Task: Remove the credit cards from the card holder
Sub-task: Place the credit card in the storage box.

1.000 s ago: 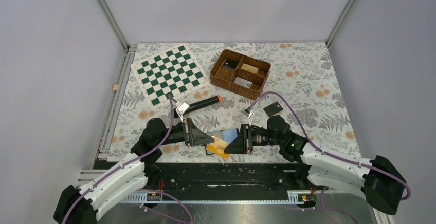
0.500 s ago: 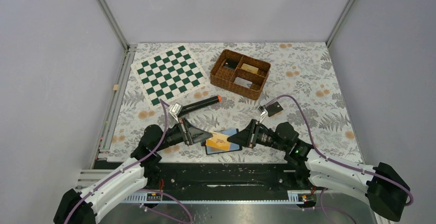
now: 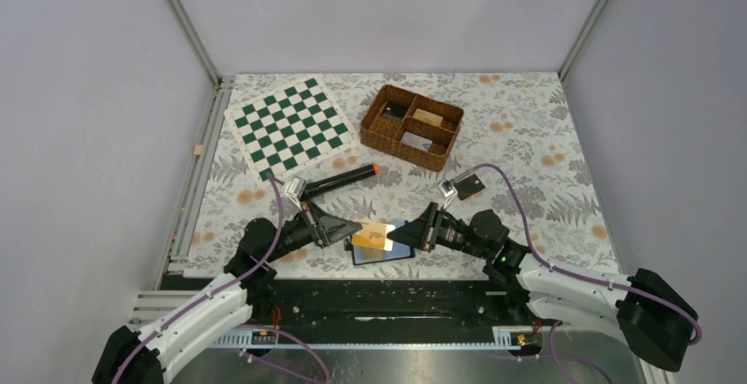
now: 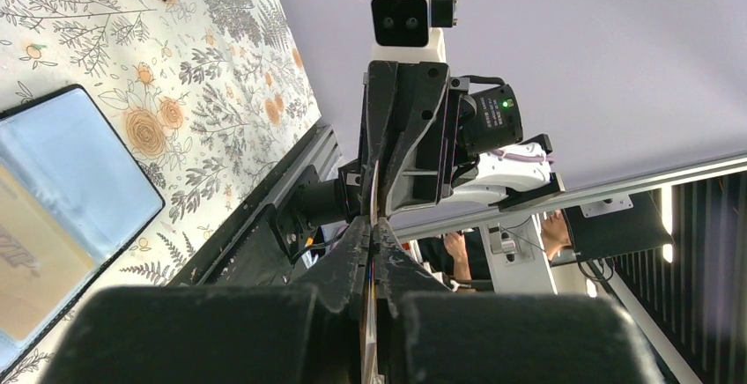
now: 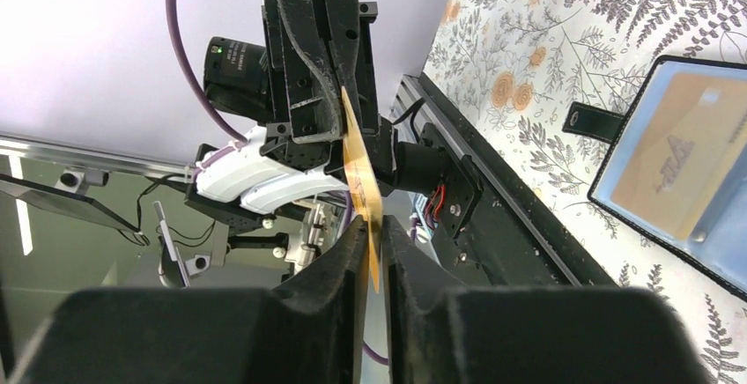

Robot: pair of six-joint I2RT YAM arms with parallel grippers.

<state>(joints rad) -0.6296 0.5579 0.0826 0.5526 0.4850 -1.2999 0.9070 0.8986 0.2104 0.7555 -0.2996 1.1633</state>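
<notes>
The orange card (image 3: 373, 234) is up off the table, held between the two grippers, which face each other tip to tip over the near middle of the flowered cloth (image 3: 528, 146). The left gripper (image 3: 352, 227) has its fingers (image 4: 348, 252) pressed together on one end of the card, which its wrist camera sees edge-on as a thin line. The right gripper (image 3: 398, 236) pinches the opposite end, its fingers (image 5: 348, 261) closed tight on the card's yellow face.

Directly below them the wallet (image 3: 388, 256) lies open and flat on the cloth, blue-grey panels up, with its small side tab sticking out. A tan card-like shape with a logo shows in one panel (probably a card in a clear pocket, though the angle is too steep to be sure).

The dark card (image 3: 468, 187) lies flat on the cloth beyond the right arm, apart from the wallet. Further back are a black tube with an orange tip (image 3: 339, 179), a green-and-white chessboard mat (image 3: 291, 127) and a brown wicker basket (image 3: 380, 133) with compartments.
</notes>
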